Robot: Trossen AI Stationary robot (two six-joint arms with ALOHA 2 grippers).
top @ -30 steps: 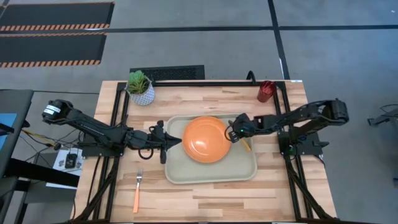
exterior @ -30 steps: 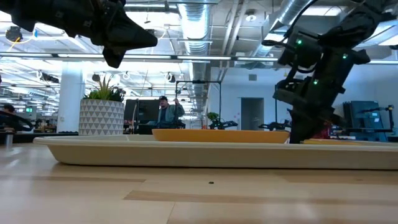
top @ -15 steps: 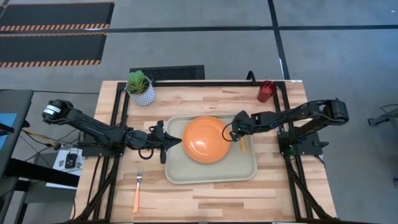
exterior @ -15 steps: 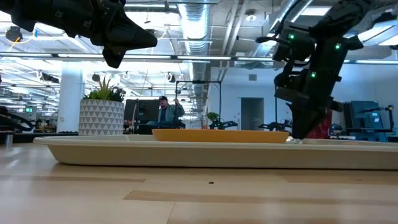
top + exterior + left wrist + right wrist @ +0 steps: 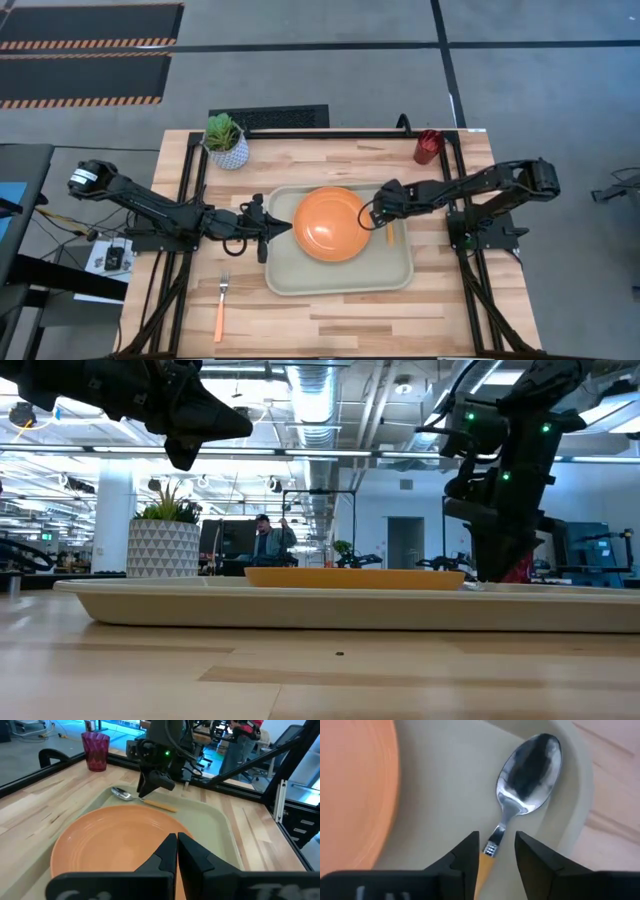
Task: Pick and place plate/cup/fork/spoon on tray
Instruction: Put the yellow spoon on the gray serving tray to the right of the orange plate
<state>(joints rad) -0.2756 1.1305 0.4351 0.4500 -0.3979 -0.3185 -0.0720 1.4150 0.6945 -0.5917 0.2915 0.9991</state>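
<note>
Spoon [image 5: 520, 780] lies on the tray [image 5: 300, 280], just right of the plate [image 5: 333, 224] — handle between the right gripper's [image 5: 496, 851] open, empty fingers; left gripper [image 5: 177, 849] closed, empty.

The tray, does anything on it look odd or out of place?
Nothing stands out. The plate and the spoon lie flat on the tray; nothing looks spilled or damaged.

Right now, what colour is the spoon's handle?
Orange, with a silver bowl; the spoon on the tray shows best in the right wrist view.
</note>
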